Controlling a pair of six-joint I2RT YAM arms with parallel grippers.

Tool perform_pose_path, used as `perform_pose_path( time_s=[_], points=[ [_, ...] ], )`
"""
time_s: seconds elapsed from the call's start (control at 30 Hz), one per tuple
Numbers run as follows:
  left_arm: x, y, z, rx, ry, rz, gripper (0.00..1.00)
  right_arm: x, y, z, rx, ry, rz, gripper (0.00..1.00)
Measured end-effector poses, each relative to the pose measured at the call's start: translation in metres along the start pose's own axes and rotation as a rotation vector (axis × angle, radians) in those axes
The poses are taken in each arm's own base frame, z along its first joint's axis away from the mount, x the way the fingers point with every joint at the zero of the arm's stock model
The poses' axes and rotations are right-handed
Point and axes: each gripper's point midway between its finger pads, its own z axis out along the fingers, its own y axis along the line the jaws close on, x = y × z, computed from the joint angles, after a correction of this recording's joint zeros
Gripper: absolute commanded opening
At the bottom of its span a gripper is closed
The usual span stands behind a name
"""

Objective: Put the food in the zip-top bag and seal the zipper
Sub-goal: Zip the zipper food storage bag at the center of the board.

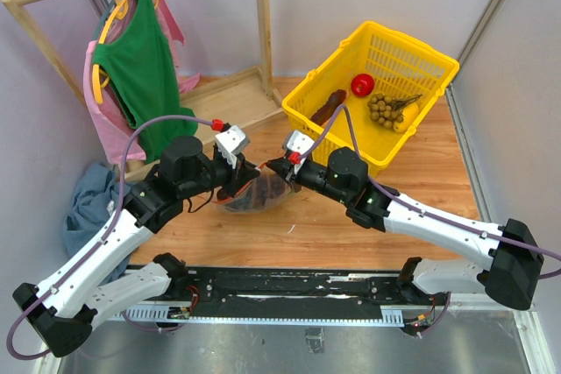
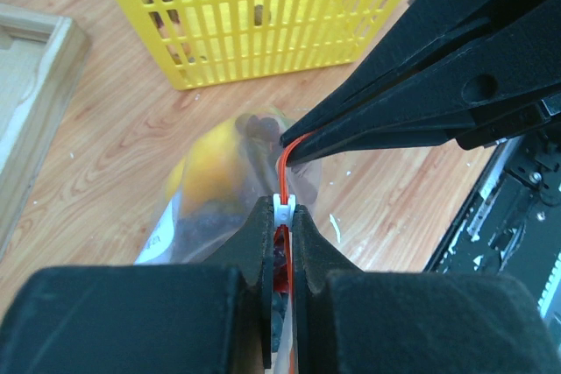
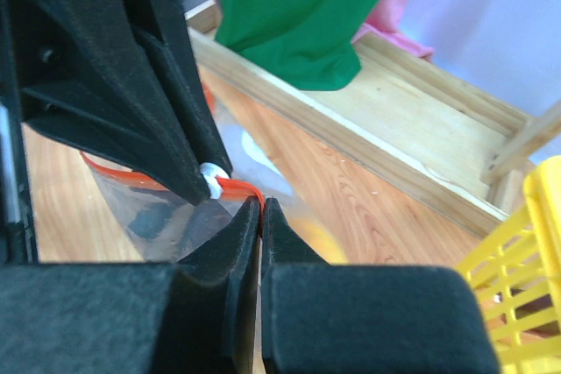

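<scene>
The zip-top bag (image 1: 256, 192) lies on the wooden table between my two arms, with food inside. In the left wrist view the yellow bell pepper (image 2: 219, 159) and dark grapes (image 2: 230, 216) show through the clear plastic. My left gripper (image 2: 284, 209) is shut on the white slider of the red-orange zipper (image 2: 283, 172). My right gripper (image 3: 261, 203) is shut on the end of the zipper (image 3: 238, 187), a finger's width from the slider (image 3: 212, 179). Both grippers meet above the bag's mouth (image 1: 263, 168). The watermelon slice is not clearly visible.
The yellow basket (image 1: 412, 54) stands at the back right, holding a red round fruit (image 1: 363, 85) and a brownish bunch (image 1: 383, 109). A wooden rack (image 1: 261, 15) with a green garment (image 1: 140, 76) stands at the back left. A blue cloth (image 1: 88, 203) lies at the left.
</scene>
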Motion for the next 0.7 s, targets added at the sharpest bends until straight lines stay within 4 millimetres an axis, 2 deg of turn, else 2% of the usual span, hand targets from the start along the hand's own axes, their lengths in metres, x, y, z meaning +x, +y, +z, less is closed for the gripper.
perform_pose_path(
  time_s=[0.3,0.47,0.6,0.7],
  points=[
    [-0.001,0.016,-0.001,-0.097,-0.004,-0.029,0.06,-0.003,-0.028,-0.012,0.156,0.003,-0.016,0.01],
    [0.014,0.023,-0.004,-0.143,0.052,-0.043,0.05,-0.006,-0.063,-0.026,0.323,0.011,-0.024,0.01],
    [0.016,0.025,-0.007,-0.158,0.06,-0.044,0.02,-0.01,-0.074,-0.035,0.367,0.011,-0.037,0.02],
    [0.017,0.024,-0.008,-0.154,0.066,-0.038,0.0,-0.014,-0.063,-0.035,0.282,0.015,-0.066,0.21]
  ],
)
